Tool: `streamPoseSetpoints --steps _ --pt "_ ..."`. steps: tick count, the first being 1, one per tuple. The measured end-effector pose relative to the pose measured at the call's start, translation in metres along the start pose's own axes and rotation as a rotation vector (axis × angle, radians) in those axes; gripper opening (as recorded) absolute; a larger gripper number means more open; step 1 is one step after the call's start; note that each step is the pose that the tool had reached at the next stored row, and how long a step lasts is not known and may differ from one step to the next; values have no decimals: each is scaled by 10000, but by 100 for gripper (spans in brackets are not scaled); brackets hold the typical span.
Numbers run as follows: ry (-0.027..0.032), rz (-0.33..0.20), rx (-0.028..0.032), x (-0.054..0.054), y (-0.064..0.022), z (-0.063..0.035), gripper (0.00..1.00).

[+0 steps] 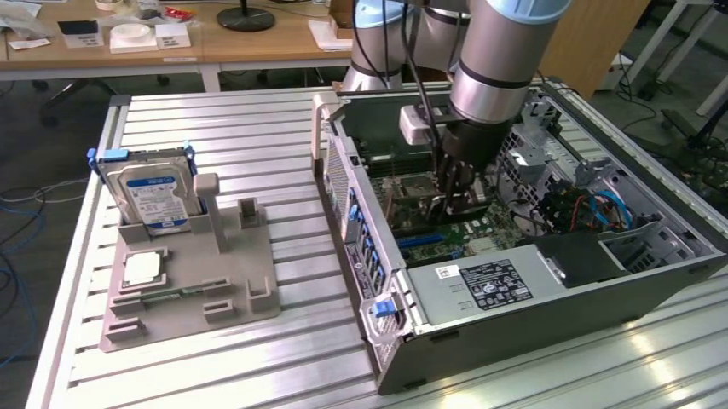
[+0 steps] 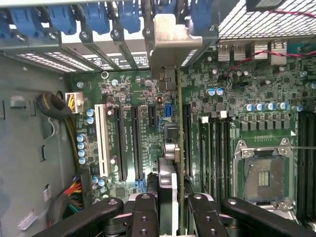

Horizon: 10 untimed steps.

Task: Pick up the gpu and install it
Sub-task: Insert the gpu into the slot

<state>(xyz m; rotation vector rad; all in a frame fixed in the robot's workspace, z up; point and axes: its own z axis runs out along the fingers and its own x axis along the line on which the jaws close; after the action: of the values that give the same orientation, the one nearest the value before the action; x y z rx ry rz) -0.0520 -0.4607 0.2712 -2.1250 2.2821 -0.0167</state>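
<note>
Slatted aluminium tabletop (image 1: 228, 128), grey parts rack (image 1: 187, 294) keeping the hard drive (image 1: 153, 192) upright on the exterior view's left. Right of it, inside the open PC case (image 1: 512, 285), the fingers (image 2: 144, 213) are partly closed, pinching the gpu (image 2: 168, 190) edge-on over the motherboard (image 2: 126, 98), I'd guess so it meets a slot.

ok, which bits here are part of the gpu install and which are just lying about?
Job: gpu, gripper shut on it, motherboard, case.
Lying about: hard drive, cpu, memory stick, tray.
</note>
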Motion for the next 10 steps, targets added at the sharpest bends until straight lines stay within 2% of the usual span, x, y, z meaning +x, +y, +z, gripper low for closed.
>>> streamPoseSetpoints --steps 10 --pt "0 -17 -2 8 53 113 28"
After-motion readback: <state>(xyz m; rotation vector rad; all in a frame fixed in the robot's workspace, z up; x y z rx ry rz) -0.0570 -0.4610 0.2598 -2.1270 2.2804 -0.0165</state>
